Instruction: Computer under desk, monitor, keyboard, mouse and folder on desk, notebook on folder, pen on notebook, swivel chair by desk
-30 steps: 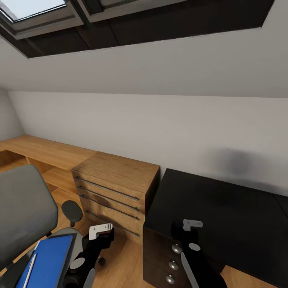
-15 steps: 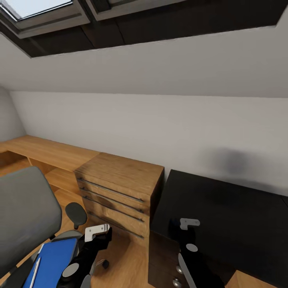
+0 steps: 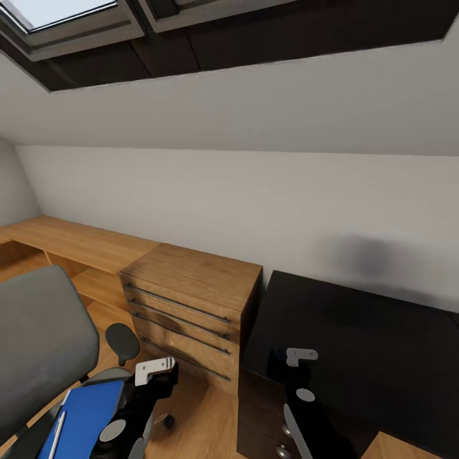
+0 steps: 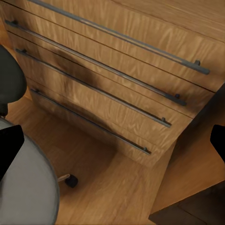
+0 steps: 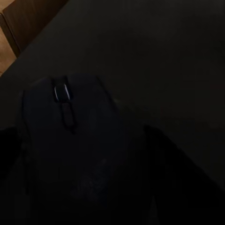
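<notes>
Right claw has the mouse, hovering over the near left corner of the desk.

Mouse is dark, scroll wheel end pointing away from the claw toward the desk's far side, jaws clamped on its sides. Left claw hangs lower left by the chair; can't tell its opening. Blue folder sits on the seat.

Grey wall under a sloped ceiling, a skylight at eleven o'clock. Light wooden dresser with long bar handles at seven o'clock, on wood plank floor.
</notes>
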`<state>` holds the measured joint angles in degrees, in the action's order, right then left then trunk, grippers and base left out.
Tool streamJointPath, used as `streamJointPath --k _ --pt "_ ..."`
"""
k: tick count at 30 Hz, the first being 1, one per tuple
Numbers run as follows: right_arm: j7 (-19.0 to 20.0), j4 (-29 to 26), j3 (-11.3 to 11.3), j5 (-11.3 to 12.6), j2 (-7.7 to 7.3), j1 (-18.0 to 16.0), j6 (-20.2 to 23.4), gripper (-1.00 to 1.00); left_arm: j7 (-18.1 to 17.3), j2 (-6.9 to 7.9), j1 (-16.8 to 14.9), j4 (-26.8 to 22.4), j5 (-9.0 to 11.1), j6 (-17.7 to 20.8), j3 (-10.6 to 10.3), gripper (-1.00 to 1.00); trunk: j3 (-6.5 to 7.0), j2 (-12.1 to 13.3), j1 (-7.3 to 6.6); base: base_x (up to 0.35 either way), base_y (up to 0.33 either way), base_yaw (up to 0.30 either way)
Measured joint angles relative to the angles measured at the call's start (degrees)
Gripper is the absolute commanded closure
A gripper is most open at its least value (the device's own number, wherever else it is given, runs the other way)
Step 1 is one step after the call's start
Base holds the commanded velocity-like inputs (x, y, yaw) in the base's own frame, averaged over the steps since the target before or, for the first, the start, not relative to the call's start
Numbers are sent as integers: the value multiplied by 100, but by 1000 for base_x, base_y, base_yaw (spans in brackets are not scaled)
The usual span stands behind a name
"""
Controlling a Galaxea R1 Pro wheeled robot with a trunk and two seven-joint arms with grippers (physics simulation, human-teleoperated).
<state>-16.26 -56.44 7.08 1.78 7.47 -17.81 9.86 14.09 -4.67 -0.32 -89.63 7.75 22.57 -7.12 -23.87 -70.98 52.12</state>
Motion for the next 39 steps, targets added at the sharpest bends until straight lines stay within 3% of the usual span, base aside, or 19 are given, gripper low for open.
streamJointPath --k 12,26,27,39 --pt "425 20 -1 -14 -31 0 -5 100 0 0 0 6 0 6 -9 -100 0 0 0 0 1 0" --pt "485 28 -2 -27 -33 0 -40 100 0 0 0 6 0 8 -9 -100 0 0 0 18 60 0" --pt "484 28 -1 -30 -33 0 -41 -100 0 0 0 6 0 8 -9 -100 0 0 0 0 0 0" --pt "506 19 -3 -19 -33 0 -44 -100 0 0 0 6 0 8 -9 -100 0 0 0 0 0 0"
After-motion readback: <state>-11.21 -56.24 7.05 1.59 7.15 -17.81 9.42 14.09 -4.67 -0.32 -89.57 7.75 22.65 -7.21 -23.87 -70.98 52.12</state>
